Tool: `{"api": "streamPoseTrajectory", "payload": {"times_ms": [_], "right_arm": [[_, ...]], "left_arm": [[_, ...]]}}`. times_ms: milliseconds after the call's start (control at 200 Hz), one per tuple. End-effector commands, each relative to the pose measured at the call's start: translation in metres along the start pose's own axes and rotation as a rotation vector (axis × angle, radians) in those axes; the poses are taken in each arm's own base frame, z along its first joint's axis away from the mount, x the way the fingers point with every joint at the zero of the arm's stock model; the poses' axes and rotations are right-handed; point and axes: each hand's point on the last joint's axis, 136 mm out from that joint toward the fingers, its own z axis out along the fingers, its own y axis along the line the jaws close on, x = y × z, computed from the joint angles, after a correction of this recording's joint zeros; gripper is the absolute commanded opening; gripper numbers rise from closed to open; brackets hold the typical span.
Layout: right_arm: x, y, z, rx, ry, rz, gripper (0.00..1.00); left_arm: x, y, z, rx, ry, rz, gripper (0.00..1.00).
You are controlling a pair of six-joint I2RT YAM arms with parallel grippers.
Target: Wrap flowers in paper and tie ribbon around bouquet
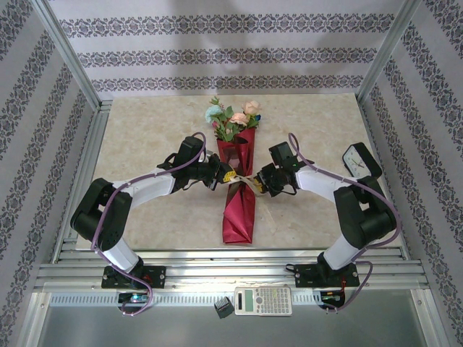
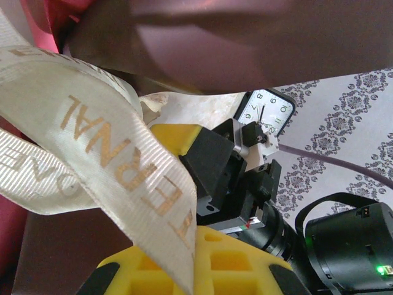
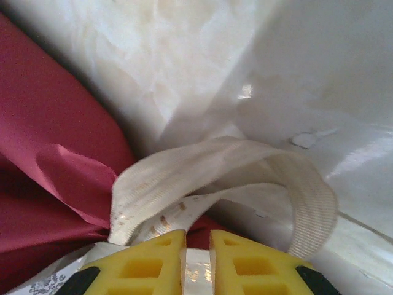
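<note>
left end effector (image 1: 223,176) clamps the ribbon (image 3: 245,163); right end effector (image 3: 197,238) is part open at it.

brightly and evenly lit from above in the top view, sharp, with soft shadows on the table (image 1: 145,144); dim and smeared across the upper part of the left wrist view; washed out and glare-streaked at right behind the crisp ribbon (image 3: 245,166) in the right wrist view.

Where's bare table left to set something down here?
Bare: the far-left table corner beside the flowers; the far stretch between flowers and clock; the near strips flanking the bouquet foot. Crowded: mid-table, where left gripper and right gripper meet at the ribbon.
</note>
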Motion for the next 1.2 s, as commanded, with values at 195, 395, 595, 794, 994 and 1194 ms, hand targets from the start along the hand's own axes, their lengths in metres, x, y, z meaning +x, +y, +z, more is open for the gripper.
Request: {"api": "streamPoseTrajectory", "payload": {"times_ms": [195, 395, 595, 794, 994, 1194], "right_arm": [[-0.003, 0.012, 0.005, -0.023, 0.007, 0.007, 0.21], [-0.004, 0.004, 0.009, -0.020, 0.004, 0.038, 0.26], [-0.006, 0.008, 0.016, -0.032, 0.006, 0.061, 0.27], [-0.004, 0.003, 0.016, -0.010, -0.001, 0.063, 0.22], [0.001, -0.002, 0.009, -0.006, -0.019, 0.066, 0.24], [-0.001, -0.006, 0.018, -0.002, -0.015, 0.094, 0.26]], "left_arm": [[0.006, -0.007, 0.002, 0.009, 0.011, 0.025, 0.00], [0.006, -0.007, 0.002, 0.009, 0.011, 0.023, 0.00], [0.006, -0.007, 0.003, 0.009, 0.013, 0.024, 0.00], [0.005, -0.009, 0.003, 0.011, 0.010, 0.027, 0.00], [0.005, -0.008, 0.003, 0.009, 0.012, 0.026, 0.00], [0.006, -0.010, 0.004, 0.011, 0.015, 0.026, 0.00]]}}
